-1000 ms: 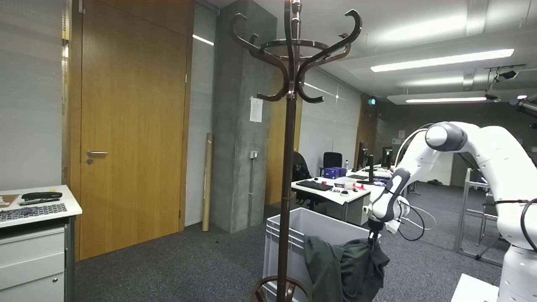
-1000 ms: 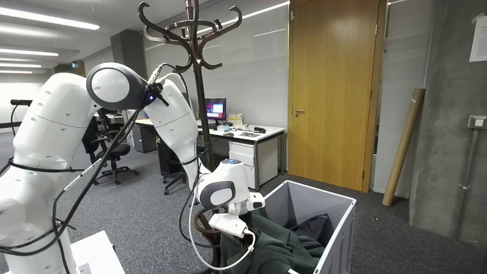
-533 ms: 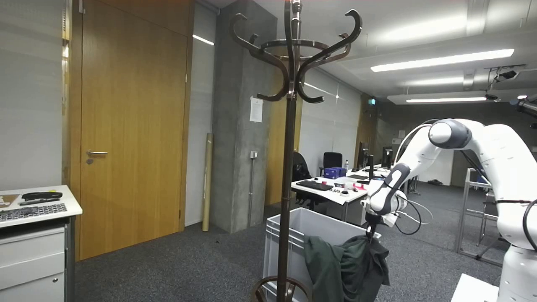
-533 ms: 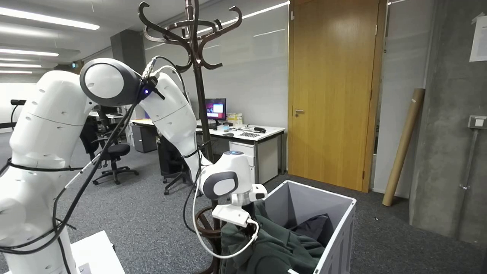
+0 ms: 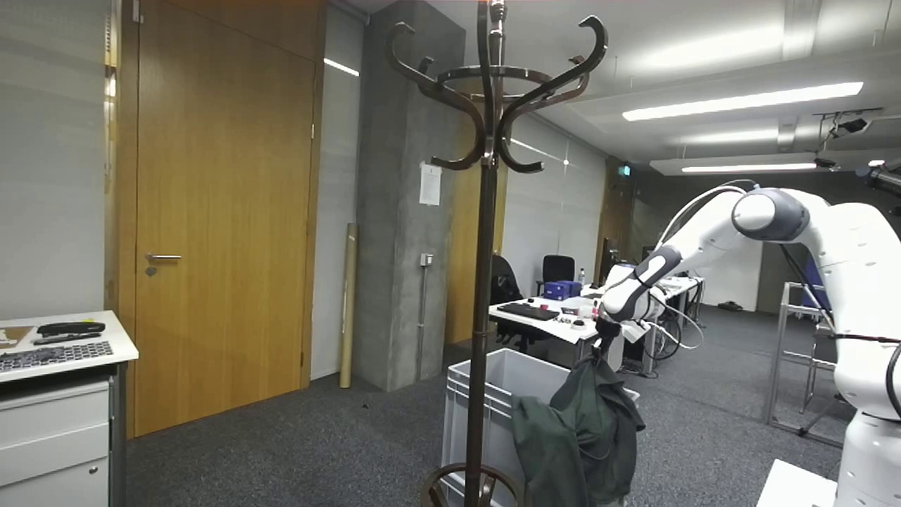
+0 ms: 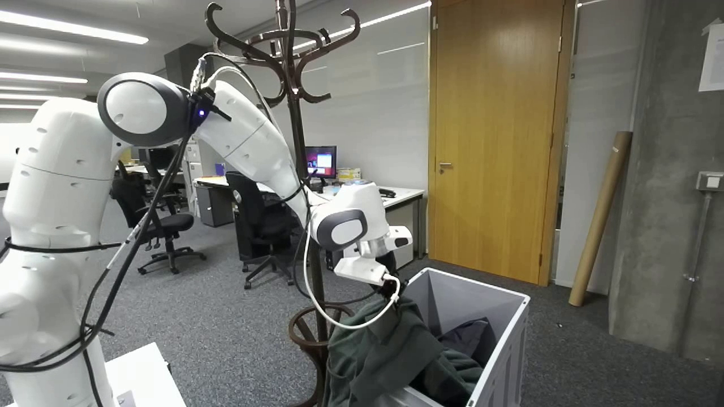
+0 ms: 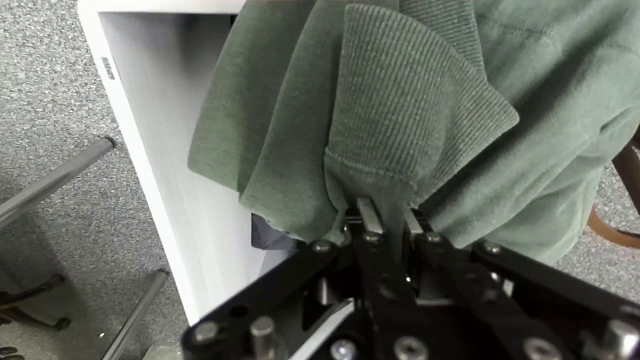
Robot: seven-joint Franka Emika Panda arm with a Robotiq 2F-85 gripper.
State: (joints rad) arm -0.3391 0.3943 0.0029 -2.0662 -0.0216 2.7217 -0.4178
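- Door (image 5: 225, 225), one, wooden, metal handle; shut, seen in both exterior views.
- Coat stand (image 5: 483, 282), one, dark brown, curved hooks; upright beside the crate (image 6: 512, 356).
- Arm (image 6: 249, 135), one, mine, white with grey joint covers; bent, wrist pointing down.
- Crate, one, grey, open-topped; stands on carpet (image 5: 281, 451), with dark cloth (image 6: 466, 336) lying inside.
- Green sweatshirt (image 7: 385, 95), one: hangs from my gripper (image 7: 391, 217) and drapes over the crate's edge, down the outside; how much lies inside the crate I cannot tell.
- Monitor (image 6: 320, 161), one, on the desk (image 6: 408, 195); screen lit, lettering too small for me to read.
- Box (image 6: 349, 175), one, yellow and white, near the monitor; any print on it likewise beyond me.
- Gripper, one, black, two-fingered: my wrist view shows it clamped on the green sweatshirt, plain cloth pinched just beside the ribbed band.
- Sheet of paper (image 5: 430, 184), one, white, fixed to the concrete pillar (image 5: 394, 246); its writing I cannot make out.
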